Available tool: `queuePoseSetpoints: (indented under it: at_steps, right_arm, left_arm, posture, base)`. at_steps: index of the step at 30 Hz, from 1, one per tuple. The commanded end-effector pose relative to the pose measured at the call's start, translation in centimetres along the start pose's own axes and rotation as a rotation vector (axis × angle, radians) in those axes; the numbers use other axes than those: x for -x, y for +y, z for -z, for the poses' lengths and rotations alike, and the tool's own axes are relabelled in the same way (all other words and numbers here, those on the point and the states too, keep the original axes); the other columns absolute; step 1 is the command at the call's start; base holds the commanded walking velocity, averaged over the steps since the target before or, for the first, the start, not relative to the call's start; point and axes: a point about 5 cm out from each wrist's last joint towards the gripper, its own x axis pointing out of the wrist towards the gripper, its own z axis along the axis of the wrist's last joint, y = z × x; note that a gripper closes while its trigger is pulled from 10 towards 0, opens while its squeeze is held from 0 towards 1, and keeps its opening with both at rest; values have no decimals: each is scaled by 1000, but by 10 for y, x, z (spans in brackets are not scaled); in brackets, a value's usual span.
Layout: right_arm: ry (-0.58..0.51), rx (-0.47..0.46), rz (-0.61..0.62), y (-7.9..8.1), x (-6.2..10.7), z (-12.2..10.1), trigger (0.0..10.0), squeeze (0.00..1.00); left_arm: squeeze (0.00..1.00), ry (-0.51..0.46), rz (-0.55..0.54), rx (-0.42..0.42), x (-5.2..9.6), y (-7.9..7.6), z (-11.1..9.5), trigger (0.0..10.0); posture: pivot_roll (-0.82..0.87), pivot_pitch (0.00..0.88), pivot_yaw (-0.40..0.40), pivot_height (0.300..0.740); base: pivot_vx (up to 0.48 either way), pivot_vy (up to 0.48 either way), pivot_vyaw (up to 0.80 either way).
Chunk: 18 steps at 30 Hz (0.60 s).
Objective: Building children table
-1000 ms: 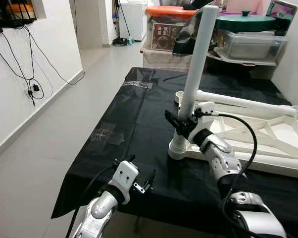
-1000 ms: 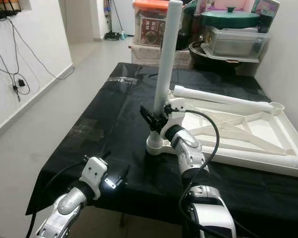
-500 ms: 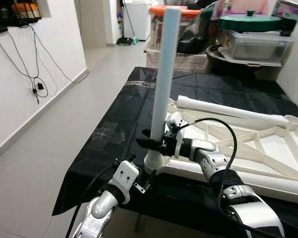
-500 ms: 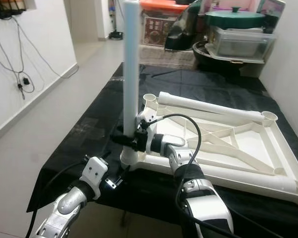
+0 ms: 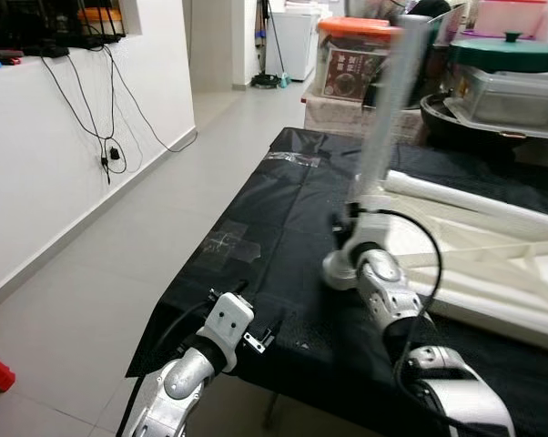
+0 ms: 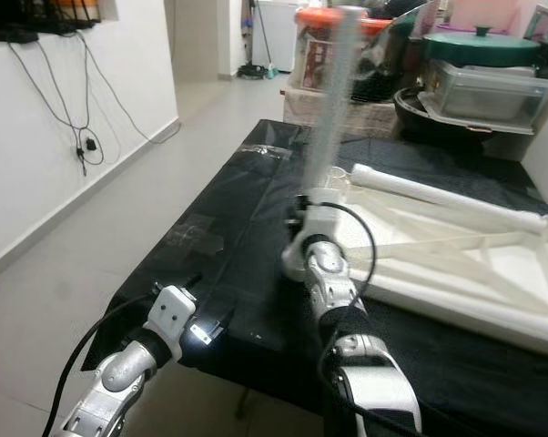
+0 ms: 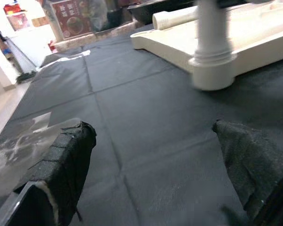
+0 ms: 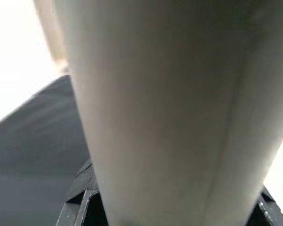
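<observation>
My right gripper (image 5: 354,217) fingers clamp the white leg (image 5: 388,109), upright in tabletop (image 5: 492,259) corner socket on desk (image 5: 283,218). Left gripper (image 7: 155,174) fingers wide, low over desk edge.

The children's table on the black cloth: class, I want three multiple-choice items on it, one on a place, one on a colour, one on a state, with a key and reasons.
1. Where does the upright table leg stand?
A. In a corner socket of the upside-down tabletop
B. On the floor
C. In the left gripper

2. What colour is the cloth under the parts?
A. White
B. Black
C. Red

3. What is the state of the left gripper?
A. Shut on a leg
B. Shut on the cloth
C. Open, holding nothing

Key: 1 A, the leg rises from the socket at the tabletop's near corner, with the right gripper at its lower part. 2 B, the cloth is black throughout. 3 C, in the left wrist view its fingers stand wide apart above bare cloth.
</observation>
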Motion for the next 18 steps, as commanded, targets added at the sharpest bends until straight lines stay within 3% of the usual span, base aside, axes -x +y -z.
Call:
queuePoseSetpoints:
  at_steps: [1,3,4,5,6,7,8,10,12,13,14,16,17,18]
  right_arm:
    - [50,-33,103,-11,3,11,0,0]
    - [34,-57,112,0,9,12,0,0]
    - [24,-86,48,13,9,11,8235,0]
    - [18,-105,2,22,10,10,8235,0]
    - [15,-115,-13,27,10,10,10000,0]
    - [15,-115,-13,27,10,10,10000,0]
    - [-18,-161,-112,39,12,5,10000,1000]
    - [-75,-202,-253,50,15,-2,10000,1000]
    - [-75,-202,-253,50,15,-2,10000,1000]
    - [-96,-212,-341,53,15,-6,10000,0]
    - [-96,-212,-341,53,15,-6,10000,0]
    - [-85,-191,-512,50,10,-10,10000,0]
    - [-85,-191,-512,50,10,-10,10000,0]
    - [-57,-177,-602,49,9,-10,10000,0]
  left_arm:
    - [0,4,9,6,0,-3,0,10000]
    - [0,4,10,7,-1,-3,0,10000]
    - [0,4,10,7,-1,-3,0,10000]
    - [0,4,10,7,-1,-3,0,10000]
    - [0,4,10,7,-1,-3,0,10000]
    - [0,4,10,7,-1,-3,0,10000]
    - [0,4,9,7,-1,-4,0,10000]
    - [0,5,9,9,-1,-4,0,10000]
    - [0,5,9,9,-1,-4,0,10000]
    - [0,5,7,12,-1,-4,0,10000]
    - [0,5,7,12,-1,-4,0,10000]
    - [0,6,7,15,-2,-3,0,10000]
    - [0,6,7,15,-2,-3,0,10000]
    - [0,6,7,16,-2,-3,0,10000]
  posture:
    - [115,0,-59,740]
    - [116,0,-59,740]
    - [117,0,-62,740]
    - [117,0,-63,740]
    - [117,0,-63,740]
    - [117,0,-63,740]
    - [117,0,-64,740]
    - [112,0,-63,740]
    - [112,0,-63,740]
    - [112,0,-63,740]
    - [112,0,-63,740]
    - [109,0,-60,740]
    - [109,0,-60,740]
    - [109,0,-60,740]
  base:
    - [0,0,0]
    - [0,0,0]
    - [0,0,0]
    - [0,0,0]
    - [0,0,0]
    - [0,0,0]
    - [0,0,0]
    - [0,0,0]
    - [0,0,0]
    - [0,0,0]
    - [0,0,0]
    - [0,0,0]
    - [0,0,0]
    - [0,0,0]
